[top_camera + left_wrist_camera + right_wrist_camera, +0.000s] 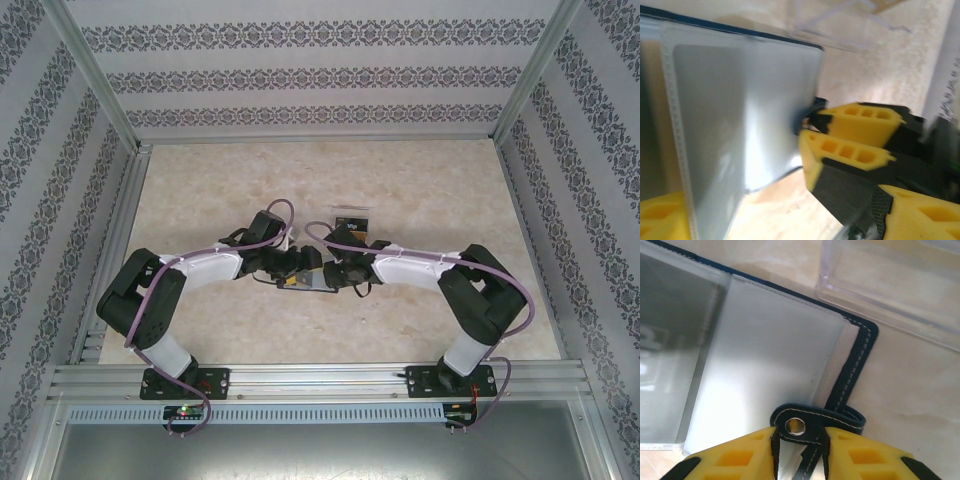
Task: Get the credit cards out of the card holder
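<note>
**Card holder held open by its tab, left fingers spread beside it**

On the table (430,190) the card holder (775,355) lies open. Its pale panels stretch ahead of the right gripper (799,437), and a clear box (900,285) sits beyond those fingers, just off the holder's corner. The right fingers are pinched tight on the holder's snap tab (815,417). The left gripper (790,212) stands wide apart, gripping nothing, with one panel reaching in between its fingers.

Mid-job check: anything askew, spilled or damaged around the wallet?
Nothing stands out. The dark navy folding card holder lies open, the right end effector pinches its closing tab, and the clear plastic box sits just beyond it.
</note>
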